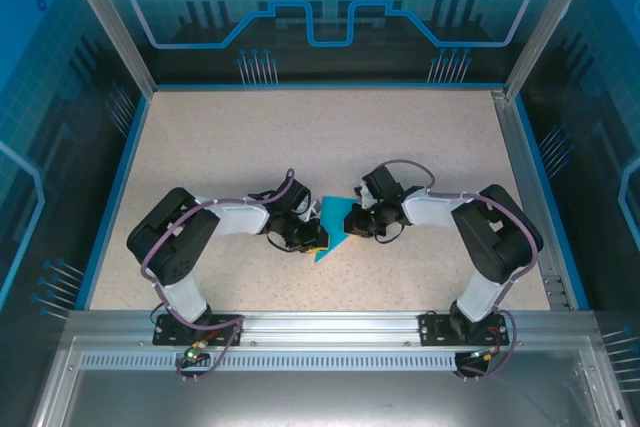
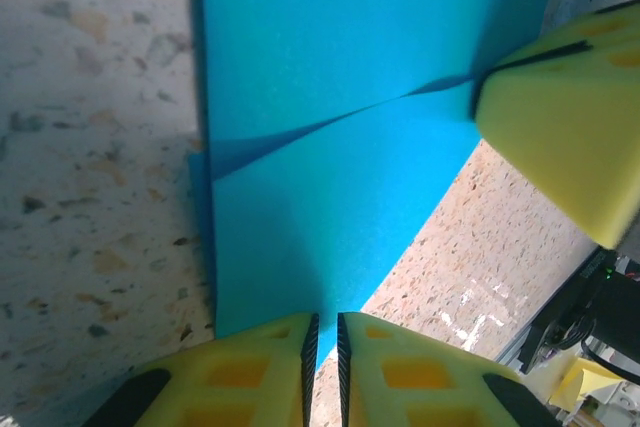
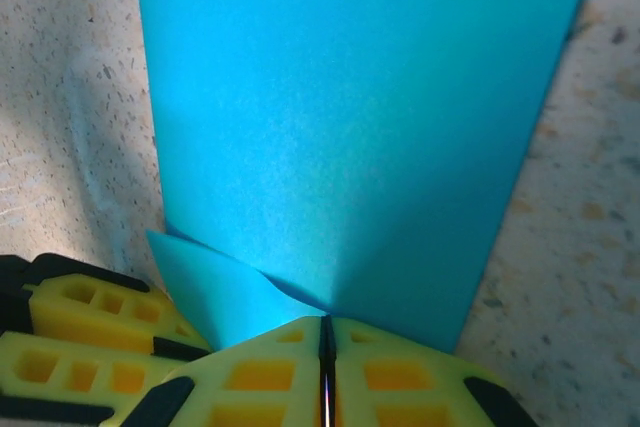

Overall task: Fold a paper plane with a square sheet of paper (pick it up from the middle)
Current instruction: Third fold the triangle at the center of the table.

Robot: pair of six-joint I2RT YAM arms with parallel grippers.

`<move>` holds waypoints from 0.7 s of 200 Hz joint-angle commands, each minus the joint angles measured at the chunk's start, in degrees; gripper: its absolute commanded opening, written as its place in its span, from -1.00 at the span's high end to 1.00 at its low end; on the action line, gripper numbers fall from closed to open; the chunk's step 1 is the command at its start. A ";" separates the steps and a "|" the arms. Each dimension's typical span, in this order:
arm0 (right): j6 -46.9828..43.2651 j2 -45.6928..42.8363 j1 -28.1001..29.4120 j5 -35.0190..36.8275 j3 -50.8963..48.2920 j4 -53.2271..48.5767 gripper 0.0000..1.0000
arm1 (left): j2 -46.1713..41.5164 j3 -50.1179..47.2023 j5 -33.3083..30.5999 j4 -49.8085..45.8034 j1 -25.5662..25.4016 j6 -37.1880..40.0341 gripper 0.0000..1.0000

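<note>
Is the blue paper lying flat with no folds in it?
No, in the left wrist view the blue paper has a folded layer on it, and that layer's edge runs slantwise across the sheet.

I find the far worktop (image 1: 320, 137) free; around the paper (image 1: 333, 217), left end effector (image 1: 312, 241) and right end effector (image 1: 357, 222) block each other.

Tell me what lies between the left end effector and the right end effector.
The thin cyan-blue paper sheet, partly folded, spans that gap in the top view, with the left end effector and the right end effector each at an edge.
</note>
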 commanded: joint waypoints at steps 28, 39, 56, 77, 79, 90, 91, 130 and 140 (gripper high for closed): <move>3.14 -4.71 4.77 1.28 -1.24 0.69 0.87 | 1.37 -2.71 -1.27 -1.45 0.13 0.58 0.66; 3.41 -3.68 5.85 0.51 -0.80 1.38 0.90 | 1.39 -2.77 -1.18 -1.24 0.08 0.48 0.66; 4.21 -2.20 7.22 1.87 -0.18 1.13 0.91 | 1.10 -2.70 -1.33 -1.60 0.09 0.78 0.67; 5.27 -0.28 7.58 1.62 -0.89 2.83 0.93 | 1.02 -2.33 -1.70 -2.48 0.09 1.28 0.68; 5.40 -0.12 7.52 1.51 -1.01 3.18 0.93 | 1.05 -2.36 -1.67 -2.55 0.10 1.28 0.68; 5.68 0.82 7.62 0.70 -1.66 4.98 0.94 | 1.22 -2.38 -1.62 -2.32 0.05 1.22 0.68; 5.67 0.95 7.60 0.66 -1.60 5.04 0.93 | 1.23 -2.41 -1.64 -2.31 0.05 1.21 0.68; 5.41 3.44 7.27 2.22 -2.58 4.61 0.93 | 1.70 -2.29 -2.35 -2.61 0.08 1.17 0.69; 5.23 3.25 6.64 3.05 -3.13 4.36 0.94 | 1.64 -2.37 -2.76 -2.83 0.10 1.19 0.70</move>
